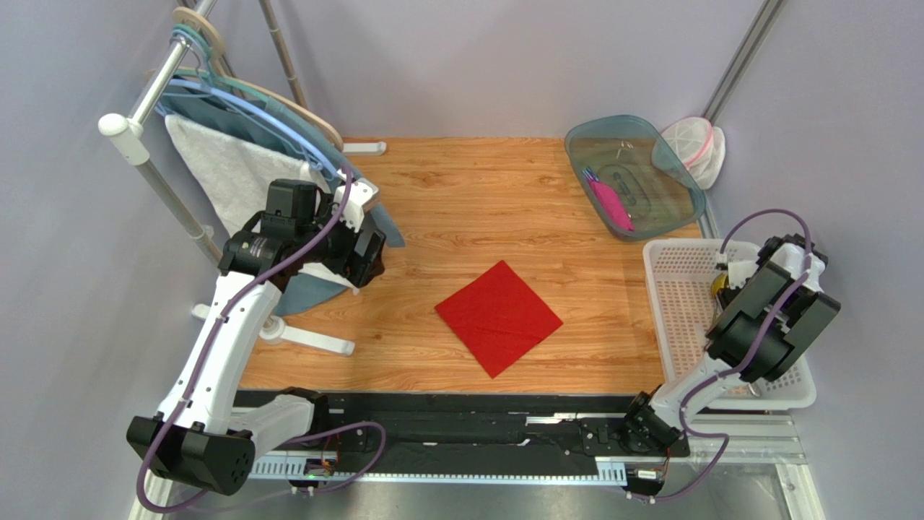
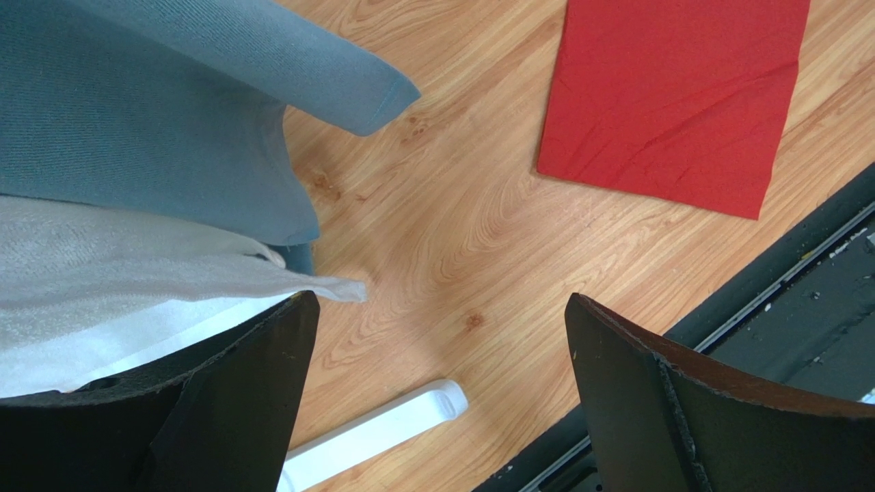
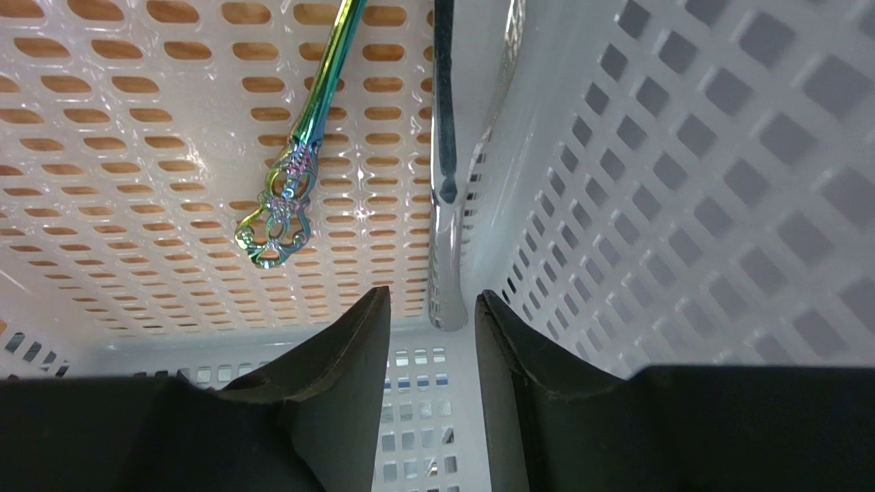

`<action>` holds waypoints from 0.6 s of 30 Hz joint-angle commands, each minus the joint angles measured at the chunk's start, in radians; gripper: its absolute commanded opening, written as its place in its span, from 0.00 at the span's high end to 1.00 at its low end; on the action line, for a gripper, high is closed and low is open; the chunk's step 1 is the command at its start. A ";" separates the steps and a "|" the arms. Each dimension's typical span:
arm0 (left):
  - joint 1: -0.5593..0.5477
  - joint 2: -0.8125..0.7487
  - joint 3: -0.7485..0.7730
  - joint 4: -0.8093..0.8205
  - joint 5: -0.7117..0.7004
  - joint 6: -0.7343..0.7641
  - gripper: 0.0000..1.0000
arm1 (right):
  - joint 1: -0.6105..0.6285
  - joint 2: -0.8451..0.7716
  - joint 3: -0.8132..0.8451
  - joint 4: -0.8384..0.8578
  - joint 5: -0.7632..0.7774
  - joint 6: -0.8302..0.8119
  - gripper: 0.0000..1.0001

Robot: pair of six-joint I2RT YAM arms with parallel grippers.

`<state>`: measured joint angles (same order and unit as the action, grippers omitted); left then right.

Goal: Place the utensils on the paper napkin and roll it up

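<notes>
My right gripper point(image 3: 429, 302) is down in the white basket point(image 3: 668, 205). Its jaws are narrowed but not closed, straddling the handle end of a silver utensil point(image 3: 446, 246) that lies along the wall. I see no firm grip. A rainbow-tinted utensil point(image 3: 308, 133) lies beside it. The red napkin point(image 1: 499, 316) lies flat mid-table. My left gripper point(image 2: 440, 308) hangs wide, holding nothing.

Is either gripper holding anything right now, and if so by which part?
Nothing is held. The left gripper is open and empty; the right gripper straddles a utensil's handle end without gripping it.
</notes>
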<state>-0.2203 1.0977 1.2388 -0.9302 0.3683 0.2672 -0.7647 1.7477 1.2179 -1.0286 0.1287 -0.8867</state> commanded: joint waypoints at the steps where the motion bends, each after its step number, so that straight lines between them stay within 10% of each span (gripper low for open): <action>1: 0.002 -0.010 0.014 0.024 0.031 0.007 0.01 | -0.005 0.032 -0.014 0.055 -0.014 -0.005 0.59; 18: 0.002 0.001 0.036 -0.009 -0.015 0.036 0.01 | -0.005 0.110 -0.069 0.171 -0.096 -0.081 0.57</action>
<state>-0.2203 1.0977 1.2388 -0.9344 0.3569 0.2787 -0.7654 1.8332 1.1709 -0.9344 0.0929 -0.9180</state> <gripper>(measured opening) 0.990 0.447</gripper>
